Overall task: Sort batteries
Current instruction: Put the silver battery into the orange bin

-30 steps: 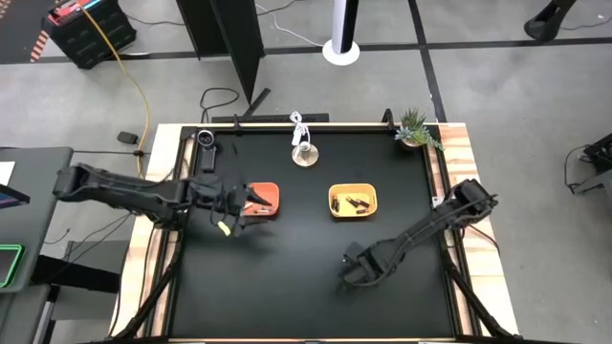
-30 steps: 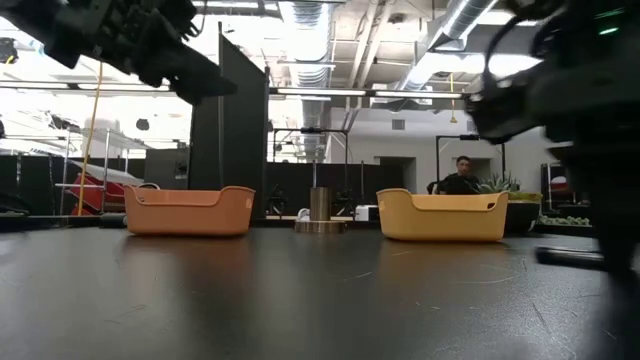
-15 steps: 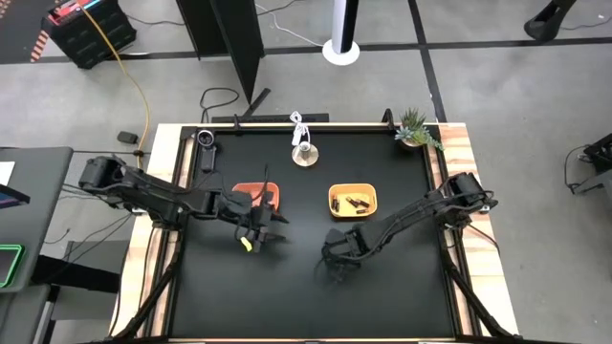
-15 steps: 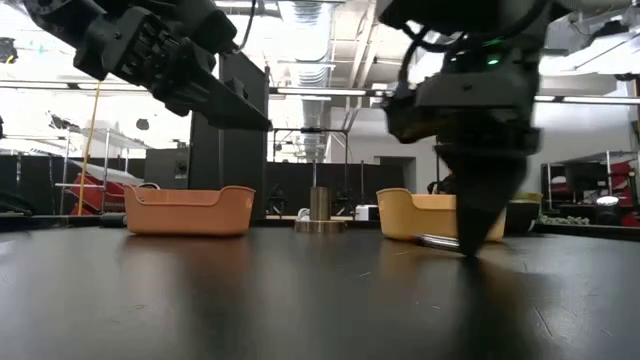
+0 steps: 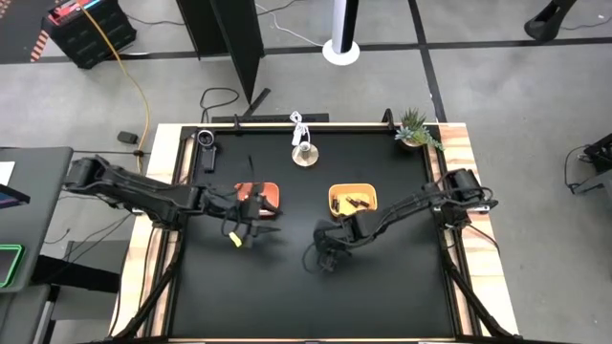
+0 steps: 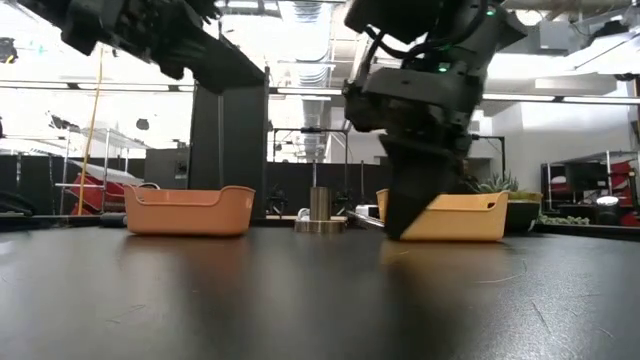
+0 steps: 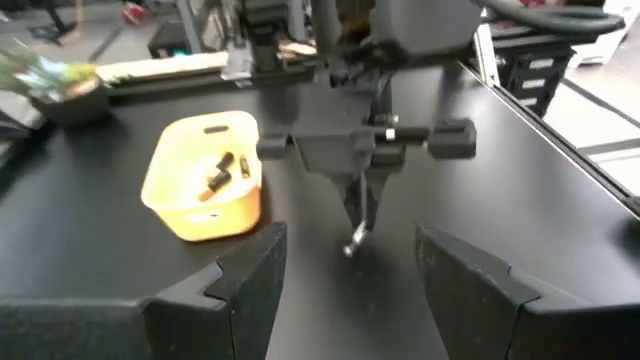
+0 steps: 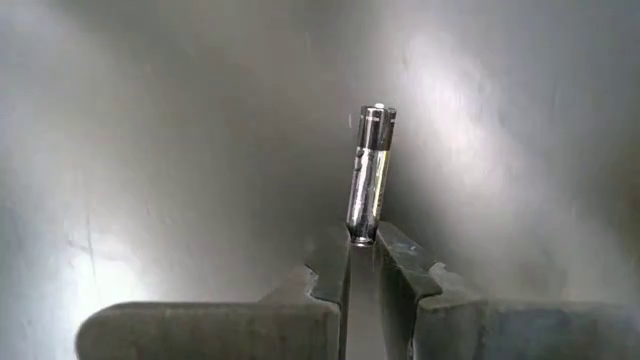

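My right gripper [image 5: 320, 256] hangs over the table's middle, near side of the yellow tray [image 5: 353, 202], shut on one small shiny battery [image 8: 370, 175]. The left wrist view shows it fingers down, the battery [image 7: 355, 243] sticking out below the tips. Several dark batteries [image 7: 220, 172] lie in the yellow tray. My left gripper [image 5: 251, 225] is open and raised just near of the orange tray [image 5: 260, 199], facing the right gripper and touching nothing; its fingers [image 7: 250, 285] frame the left wrist view. My right gripper pinches the battery by one end [image 8: 362, 236], only at the free ends of its two fingers. The fingers come from above, pointing down, along the cell. The battery juts out beyond the fingertips, slightly tilted, and looks lifted clear of the table.
A round metal-and-wood object with a white cable [image 5: 304, 153] stands at the far edge, a small plant [image 5: 415, 129] in the far right corner. Both trays [image 6: 188, 211] [image 6: 455, 216] sit mid-table. The near half of the black table [image 5: 306, 306] is bare.
My right gripper has moved from the near right part of the table toward its left and middle, dipped to the table surface half a second ago and risen again with the battery in its tips. My left gripper swung out from the orange tray toward the middle, then drew back a little.
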{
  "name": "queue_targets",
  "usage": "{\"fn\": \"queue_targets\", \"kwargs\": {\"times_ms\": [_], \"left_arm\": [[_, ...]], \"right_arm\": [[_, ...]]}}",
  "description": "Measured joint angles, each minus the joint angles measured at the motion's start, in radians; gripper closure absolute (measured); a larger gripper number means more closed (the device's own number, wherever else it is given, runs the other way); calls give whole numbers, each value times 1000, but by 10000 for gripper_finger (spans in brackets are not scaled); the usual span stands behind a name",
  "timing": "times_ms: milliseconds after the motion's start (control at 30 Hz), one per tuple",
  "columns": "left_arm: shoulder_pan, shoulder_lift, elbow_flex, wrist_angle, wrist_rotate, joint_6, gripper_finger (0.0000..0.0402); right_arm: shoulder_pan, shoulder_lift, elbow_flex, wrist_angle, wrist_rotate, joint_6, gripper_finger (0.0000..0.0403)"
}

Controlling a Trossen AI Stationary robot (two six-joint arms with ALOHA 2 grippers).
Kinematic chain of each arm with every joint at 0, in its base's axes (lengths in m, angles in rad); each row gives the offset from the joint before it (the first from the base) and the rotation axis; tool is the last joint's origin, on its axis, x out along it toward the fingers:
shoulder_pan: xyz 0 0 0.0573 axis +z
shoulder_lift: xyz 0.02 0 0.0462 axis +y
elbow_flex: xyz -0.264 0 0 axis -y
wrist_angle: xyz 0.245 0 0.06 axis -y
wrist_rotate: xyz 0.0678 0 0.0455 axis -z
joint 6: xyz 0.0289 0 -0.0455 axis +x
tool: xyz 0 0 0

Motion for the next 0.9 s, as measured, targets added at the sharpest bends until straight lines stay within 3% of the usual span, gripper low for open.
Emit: {"fn": "queue_targets", "kwargs": {"times_ms": [367,733,900], "left_arm": [[0,-251,0,-200,-96,18,184],[0,-379,0,-333,-171,35,184],[1,-421,0,-389,-181,16,184]], "right_arm": [[-64,0,1,234,-5,-136,351],[-222,0,3,580,-3,-313,351],[-283,0,51,597,-3,-362,351]]}}
